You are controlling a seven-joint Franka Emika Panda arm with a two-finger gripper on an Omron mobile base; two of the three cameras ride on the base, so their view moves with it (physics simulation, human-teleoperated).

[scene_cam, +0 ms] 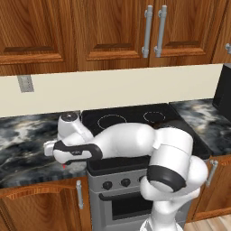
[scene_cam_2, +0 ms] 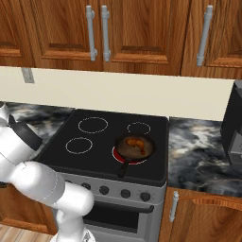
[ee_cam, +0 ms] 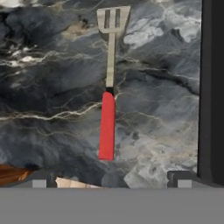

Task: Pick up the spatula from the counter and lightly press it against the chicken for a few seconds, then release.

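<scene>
A: The pincer [ee_cam: 110, 180] hangs wide open and empty over the marble counter [ee_cam: 43, 109], left of the stove [scene_cam_2: 101, 142].
B: And the spatula [ee_cam: 108, 109]?
A: Flat on that counter, below the hand, just beside the stove's edge.
B: Looks light and stiff (lying low, so likely fiddly to pinch). Where to grip?
A: Across the middle of the red handle [ee_cam: 106, 127], I'd judge, leaving the slotted blade [ee_cam: 113, 19] free for the chicken [scene_cam_2: 136, 142] in the pan [scene_cam_2: 124, 150].

stove [scene_cam: 135, 118] front: hidden by arm [scene_cam: 126, 140] | dark appliance [scene_cam: 224, 90]: cut by edge
</scene>
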